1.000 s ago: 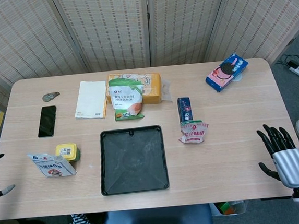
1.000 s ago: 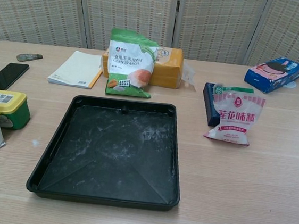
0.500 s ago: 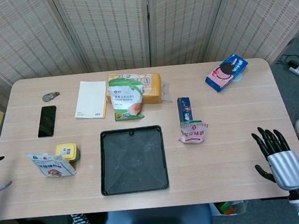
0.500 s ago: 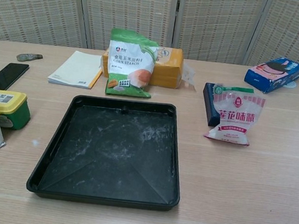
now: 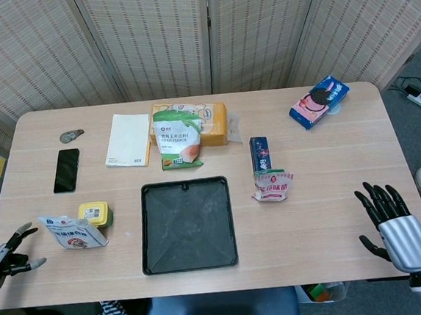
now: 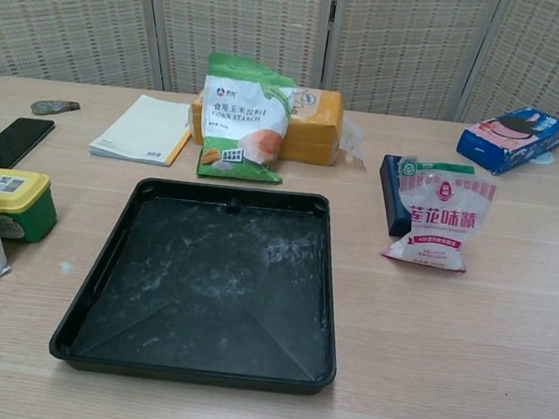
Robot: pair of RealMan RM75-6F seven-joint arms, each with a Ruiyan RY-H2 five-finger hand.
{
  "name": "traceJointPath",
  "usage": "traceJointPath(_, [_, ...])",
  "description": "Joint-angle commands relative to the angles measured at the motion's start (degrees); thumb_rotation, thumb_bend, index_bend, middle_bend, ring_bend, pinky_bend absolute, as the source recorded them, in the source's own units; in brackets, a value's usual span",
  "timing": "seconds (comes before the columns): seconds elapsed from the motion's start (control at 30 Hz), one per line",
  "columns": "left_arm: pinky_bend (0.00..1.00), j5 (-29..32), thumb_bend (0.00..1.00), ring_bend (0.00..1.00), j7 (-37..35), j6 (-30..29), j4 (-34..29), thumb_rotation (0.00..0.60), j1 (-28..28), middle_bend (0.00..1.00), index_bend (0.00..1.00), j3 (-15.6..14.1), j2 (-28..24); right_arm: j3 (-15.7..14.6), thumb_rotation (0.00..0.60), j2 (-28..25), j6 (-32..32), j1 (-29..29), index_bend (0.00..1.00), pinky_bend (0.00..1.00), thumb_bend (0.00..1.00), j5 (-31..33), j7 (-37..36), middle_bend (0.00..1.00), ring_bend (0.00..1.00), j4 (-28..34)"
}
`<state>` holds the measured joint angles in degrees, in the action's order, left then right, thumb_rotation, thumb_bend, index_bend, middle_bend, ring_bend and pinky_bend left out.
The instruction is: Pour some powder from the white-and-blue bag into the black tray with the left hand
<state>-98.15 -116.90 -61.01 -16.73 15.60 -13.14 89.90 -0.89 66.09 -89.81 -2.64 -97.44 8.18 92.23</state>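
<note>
Reaching: left hand (image 5: 8, 252) hung empty, fingers spread, white-and-blue bag (image 5: 72, 232) just beyond fingertips.
Advice: grip bag mid-body, upright, before tilting over black tray (image 5: 187, 224).

Black tray (image 5: 187, 224) w/ whitish dust streaks, white-and-blue bag (image 5: 72, 232) just right of left hand's fingers (image 5: 22, 233), yellow-lidded green tub (image 5: 95, 213), green/white starch bag (image 5: 177, 138), pink/white sachet (image 5: 273, 185).

The white-and-blue bag (image 5: 72, 233) is standing upright at the worktop's left, well apart from the powder-dusted black tray (image 5: 187, 224) lying flat mid-worktop.
</note>
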Motion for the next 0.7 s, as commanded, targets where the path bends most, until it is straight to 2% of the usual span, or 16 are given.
traceJointPath(0.03, [1.0, 0.3, 0.15, 1.0, 0.8, -0.5, -1.0, 0.6, 0.6, 0.15, 0.1, 0.3, 0.8, -0.1, 0.6, -0.1, 0.0, 0.0, 0.0, 0.0, 0.26, -0.2, -0.2, 0.0, 0.0, -0.1])
traceJointPath(0.7, [1.0, 0.6, 0.15, 1.0, 6.5, -1.8, -4.5, 0.6, 3.1, 0.22, 0.15, 0.6, 4.1, -0.2, 0.6, -0.6, 0.3, -0.1, 0.0, 0.0, 0.26, -0.4, -0.8, 0.0, 0.0, 0.0])
